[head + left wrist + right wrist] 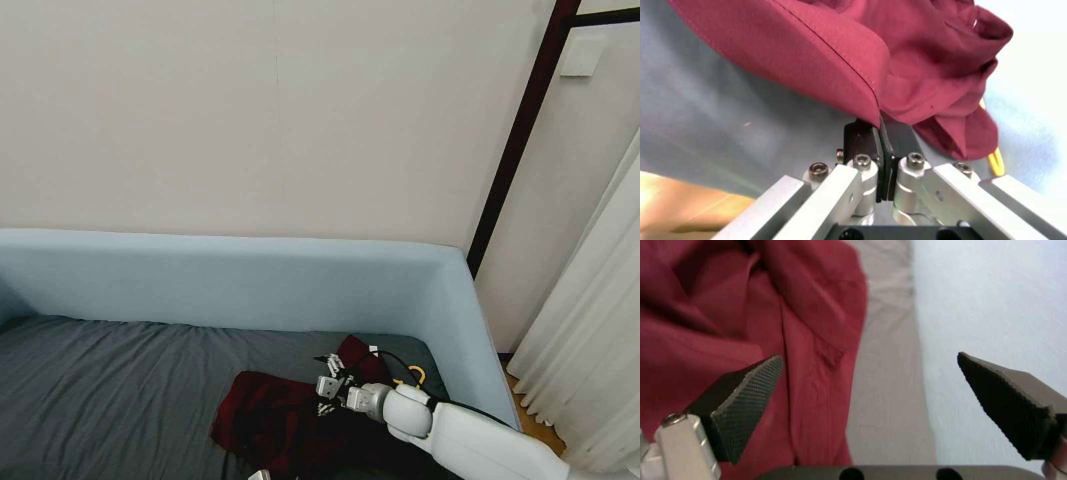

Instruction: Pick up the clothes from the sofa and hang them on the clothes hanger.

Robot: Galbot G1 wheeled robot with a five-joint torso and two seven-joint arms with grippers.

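Dark red garment [268, 418] lies bunched on the grey seat at the right end of the sofa [230, 285], close to the pale blue side arm.

Left gripper [879, 131]: fingers [862, 141] pressed together, pinching a hemmed edge of the cloth.

Right gripper [331, 384] sits over the heap's far side. Its pads [750, 390] are spread wide, with nothing between them.

Small yellow loop [417, 376] in the seat corner just beyond. White curtain [600, 350] and a dark frame [520, 130] stand past the sofa's end.
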